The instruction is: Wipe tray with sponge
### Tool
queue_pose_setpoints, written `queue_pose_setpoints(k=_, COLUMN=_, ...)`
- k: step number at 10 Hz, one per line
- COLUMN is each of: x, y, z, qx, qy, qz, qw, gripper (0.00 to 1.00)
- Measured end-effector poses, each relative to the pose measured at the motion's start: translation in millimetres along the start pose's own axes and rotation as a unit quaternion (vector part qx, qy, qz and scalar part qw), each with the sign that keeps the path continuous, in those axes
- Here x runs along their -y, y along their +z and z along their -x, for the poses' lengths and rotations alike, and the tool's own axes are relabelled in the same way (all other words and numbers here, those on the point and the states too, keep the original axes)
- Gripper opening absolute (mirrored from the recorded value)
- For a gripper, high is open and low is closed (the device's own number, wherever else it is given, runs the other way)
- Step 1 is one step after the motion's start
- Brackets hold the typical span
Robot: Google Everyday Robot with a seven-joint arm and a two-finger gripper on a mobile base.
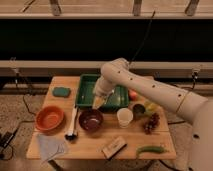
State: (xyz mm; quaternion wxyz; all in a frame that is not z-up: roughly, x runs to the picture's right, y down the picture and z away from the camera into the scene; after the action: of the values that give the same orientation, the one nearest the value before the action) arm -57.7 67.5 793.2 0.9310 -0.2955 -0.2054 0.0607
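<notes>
The dark-green tray [89,90] lies at the back middle of the wooden table. The teal sponge [61,92] lies flat on the table to the left of the tray, apart from it. My gripper [99,102] hangs from the white arm over the tray's front middle, close to the front rim and well to the right of the sponge.
An orange bowl [49,118] sits front left, with a pale cloth [52,147] before it. A dark bowl [91,120], a brush [73,123], a white cup [125,117], a tan block [114,147], grapes [151,122] and a green pepper [150,149] fill the front.
</notes>
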Motion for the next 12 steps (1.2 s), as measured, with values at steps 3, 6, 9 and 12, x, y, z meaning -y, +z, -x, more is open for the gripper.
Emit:
queue_pose_setpoints(k=3, x=11, y=25, z=34, qx=0.014, qy=0.000, qz=-0.003, qw=0.9999, gripper=0.65)
queue_pose_setpoints(k=6, x=35, y=52, z=78, qx=0.034, qy=-0.003, qz=-0.005, qw=0.9994, gripper=0.65)
queue_pose_setpoints(k=9, x=64, y=67, z=103, qx=0.052, qy=0.002, qz=-0.012, qw=0.9986, gripper=0.65)
queue_pose_setpoints(k=12, x=80, y=78, z=117, qx=0.063, qy=0.009, qz=-0.017, qw=0.9978, gripper=0.65)
